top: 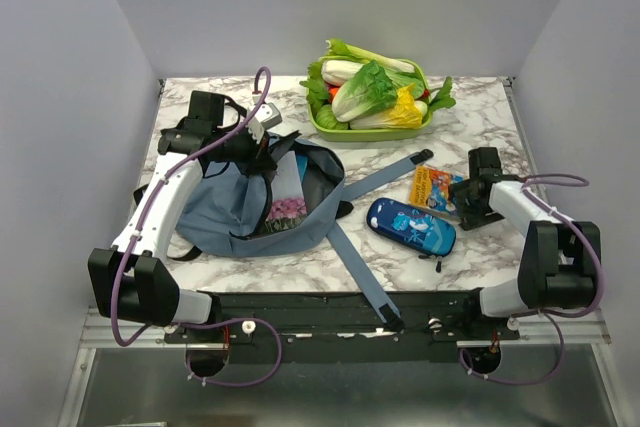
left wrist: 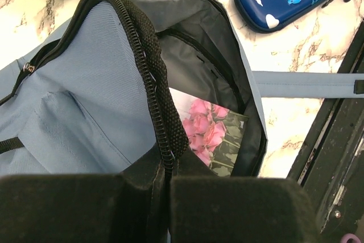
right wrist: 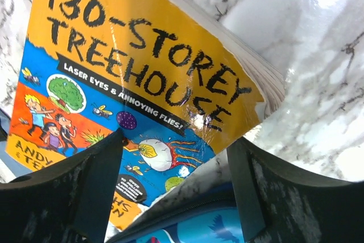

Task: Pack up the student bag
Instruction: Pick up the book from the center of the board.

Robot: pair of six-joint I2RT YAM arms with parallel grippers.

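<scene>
The soft grey-blue fabric student bag [top: 215,212] lies left of centre on the marble tabletop [top: 480,127], its zip rim [left wrist: 149,72] pinched in the closed left pincer [left wrist: 169,177] to prop the mouth open, while the right pincer [right wrist: 173,169] gapes astride the orange paperback book [right wrist: 142,72], seemingly to grasp it.

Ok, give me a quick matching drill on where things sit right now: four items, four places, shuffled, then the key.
1. rose-cover book
2. orange paperback
3. pencil case
4. green vegetable tray

A. far side of the table
B. in front of the open right jaws
C. inside the student bag
D. flat on the table, just right of the bag's straps

Pairs: 1-C, 2-B, 3-D, 4-A
</scene>
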